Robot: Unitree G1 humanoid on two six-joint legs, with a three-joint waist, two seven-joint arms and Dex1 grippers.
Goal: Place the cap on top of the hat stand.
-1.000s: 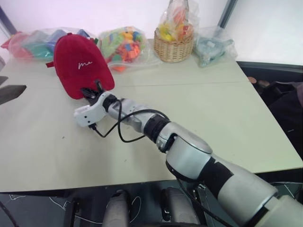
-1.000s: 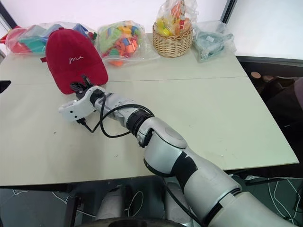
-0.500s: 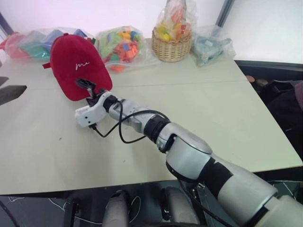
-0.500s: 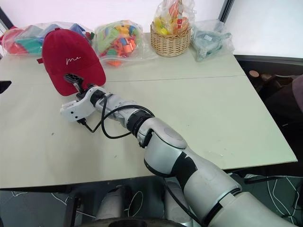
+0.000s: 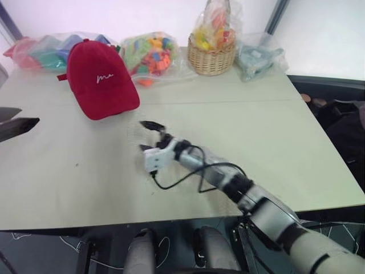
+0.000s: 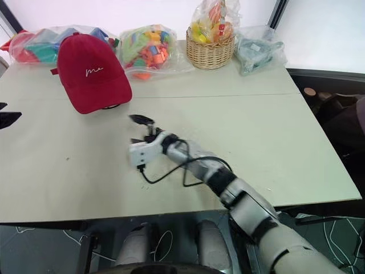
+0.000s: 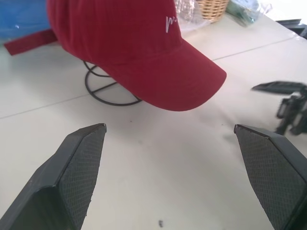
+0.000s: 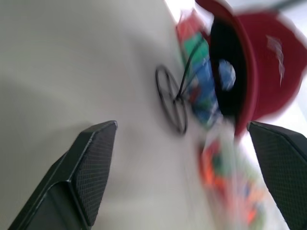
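White script embroidery on the front of the cap, reads roughly "me"; no other legible writing. The cap, dark red with curved brim, sits on the hat stand in the upper left of the head view, crown up, brim toward the camera and drooping over the stand; of the stand, a black wire base ring and a few wire ribs show under the brim in the left wrist view. Right end effector near frame centre, below and right of the cap, apart from it; fingers spread wide, holding nothing, upper finger black and pointing toward the left of the frame. Right forearm runs from the lower right corner diagonally up to centre, low over the bench, a black cable looping beneath the wrist. Left end effector spread wide, empty, both dark textured pads flanking open bench surface just short of the cap's brim; its tip also shows at the left edge of the head view, mid-height. Along the top edge: clear bags of coloured toys, a wicker basket with bagged items, another clear bag at upper right.
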